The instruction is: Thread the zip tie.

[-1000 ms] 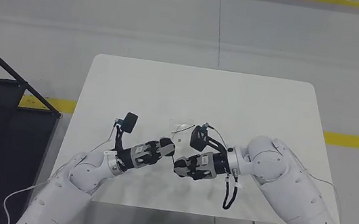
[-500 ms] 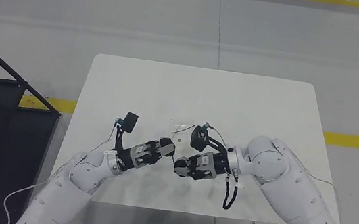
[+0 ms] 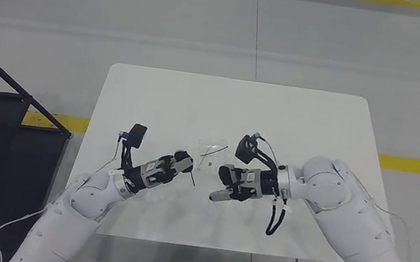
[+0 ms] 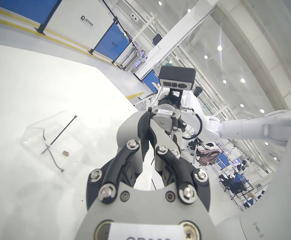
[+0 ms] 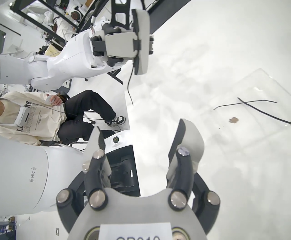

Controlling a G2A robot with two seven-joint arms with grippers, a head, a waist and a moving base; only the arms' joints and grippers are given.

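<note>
Two pincers: the left gripper is squeezing fully closed on a thin black zip tie, while the right gripper is gaping wide and carrying nothing.
Held tie: it is dangling from the left grip, and its loose end is curling down over the white table. It is too thin to say whether the head or the tail is pinched.
Spacing: the two grippers are facing each other over the table's near middle, close but not touching.
Spare ties: two more are lying crossed on a clear tray just beyond the grippers.
Step in hand: by my reading, we're sitting at the set-up for threading. One end is being held and the other is swinging free, and no loop is showing.
Next move: the open right gripper is looking for that loose end. It is calling for a light, exact pinch on a floppy strand, then for lining tail up with head.
</note>
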